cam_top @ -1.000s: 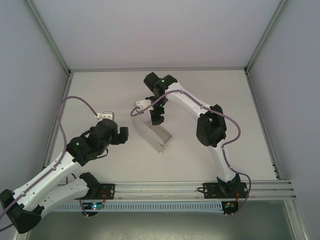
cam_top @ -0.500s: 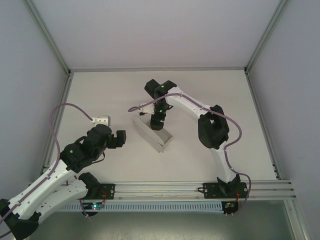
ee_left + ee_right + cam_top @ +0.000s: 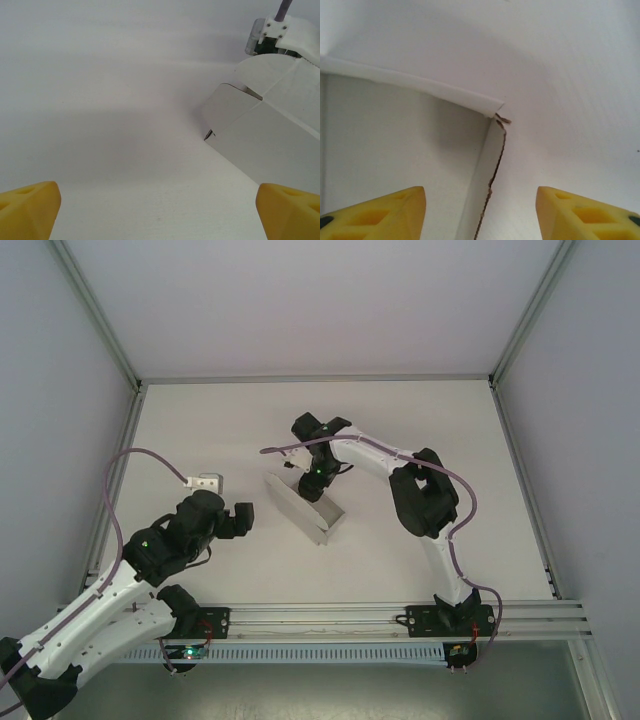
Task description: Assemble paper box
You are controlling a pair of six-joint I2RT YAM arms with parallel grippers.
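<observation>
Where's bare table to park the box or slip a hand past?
Free: the table right of the right arm, and the far strip along the back wall. Crowded: centre, where the right hand sits over the paper box.

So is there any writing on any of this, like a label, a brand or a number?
No readable text anywhere.
The paper box is plain white card, unprinted.
The table is bare white.
The right arm carries small green lights but no legible label.

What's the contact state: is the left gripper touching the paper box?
Apart. The top external view shows a strip of bare table between the open left gripper and the paper box.
</observation>
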